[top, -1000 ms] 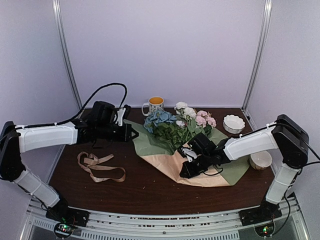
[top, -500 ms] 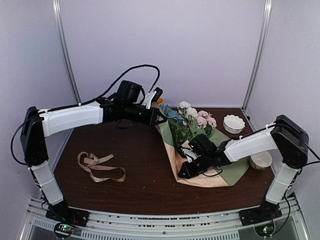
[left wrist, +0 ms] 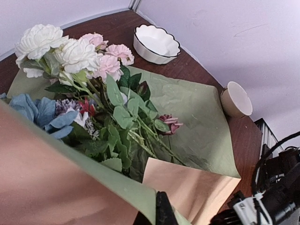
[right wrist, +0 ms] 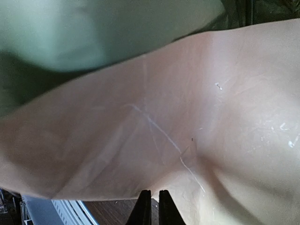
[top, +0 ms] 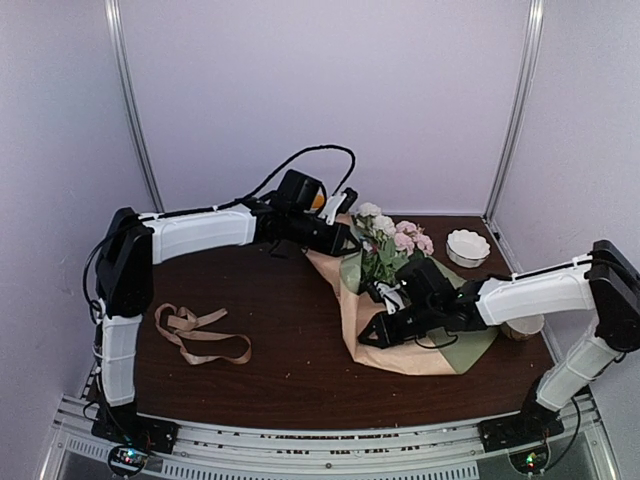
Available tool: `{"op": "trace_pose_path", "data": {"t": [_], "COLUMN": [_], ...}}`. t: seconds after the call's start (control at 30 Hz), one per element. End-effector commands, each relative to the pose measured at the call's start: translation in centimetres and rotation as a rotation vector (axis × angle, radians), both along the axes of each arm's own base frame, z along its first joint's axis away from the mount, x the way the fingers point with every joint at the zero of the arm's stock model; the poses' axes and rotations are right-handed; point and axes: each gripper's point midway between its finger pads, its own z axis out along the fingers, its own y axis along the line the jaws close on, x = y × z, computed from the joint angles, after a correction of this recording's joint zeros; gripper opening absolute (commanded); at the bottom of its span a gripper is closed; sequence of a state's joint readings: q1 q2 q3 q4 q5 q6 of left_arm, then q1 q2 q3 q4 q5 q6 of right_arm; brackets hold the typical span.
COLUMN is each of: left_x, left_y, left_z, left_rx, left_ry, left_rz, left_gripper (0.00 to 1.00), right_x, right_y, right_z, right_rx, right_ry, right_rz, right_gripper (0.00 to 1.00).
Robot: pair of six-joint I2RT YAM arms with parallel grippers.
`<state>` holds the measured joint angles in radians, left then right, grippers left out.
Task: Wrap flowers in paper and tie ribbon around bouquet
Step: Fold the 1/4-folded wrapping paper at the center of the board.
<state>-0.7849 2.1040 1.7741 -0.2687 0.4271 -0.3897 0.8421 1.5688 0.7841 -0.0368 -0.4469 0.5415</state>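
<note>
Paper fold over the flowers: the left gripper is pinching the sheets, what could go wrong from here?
1. The left gripper pinches only the edge of the paper; it may slip out or tear while raised over the flowers.
2. The fold could crush the blue bloom just under it.
3. The right gripper is empty just above the low end; its forearm sits close to the cup and might nudge it.

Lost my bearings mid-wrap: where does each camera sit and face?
Top external: above and behind the bases, looking down on the dark table; both arms show, left gripper and right gripper.
Left wrist: above the blue, white and pink flower bunch, facing the white scalloped bowl; one fingertip shows.
Right wrist: close against the peach-tan crinkled paper; two fingertips show.
Shared: all see that paper.
</note>
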Motion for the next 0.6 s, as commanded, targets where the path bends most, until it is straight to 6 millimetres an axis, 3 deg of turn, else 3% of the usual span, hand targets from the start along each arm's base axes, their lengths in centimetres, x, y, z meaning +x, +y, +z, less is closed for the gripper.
{"op": "trace_pose_path", "data": {"t": [0.0,0.1,0.27,0.5,0.57], "left_x": [0.2,0.3,0.8,1.0,1.1], "left_y": [-1.7,-2.5,-3.1,-3.6,-3.5], "left_z": [0.4,-0.4,-2.2,-2.8,-2.8], "left_rx": [-0.017,-0.009,0.027,0.043,0.048], "left_ry": [-0.032,-0.029,-0.022,-0.035,-0.041], "left_rz": [-0.036,-0.044,-0.044,-0.041,-0.036], "left_gripper": [0.00,0.00,0.00,0.00,0.00], "right_x": [0.2,0.7,2.1,3.8,4.3], "right_y": [-1.8,-3.1,-5.0,-3.6,-2.8], "right_z": [1.2,3.0,6.7,9.8,10.4], "right_rx": [-0.001,-0.016,-0.028,-0.029,-0.061], "right_ry": [-0.040,-0.112,-0.251,-0.326,-0.355], "right_rz": [-0.082,-0.128,-0.223,-0.240,-0.218], "right_gripper": [0.09,0.14,0.36,0.74,0.77]}}
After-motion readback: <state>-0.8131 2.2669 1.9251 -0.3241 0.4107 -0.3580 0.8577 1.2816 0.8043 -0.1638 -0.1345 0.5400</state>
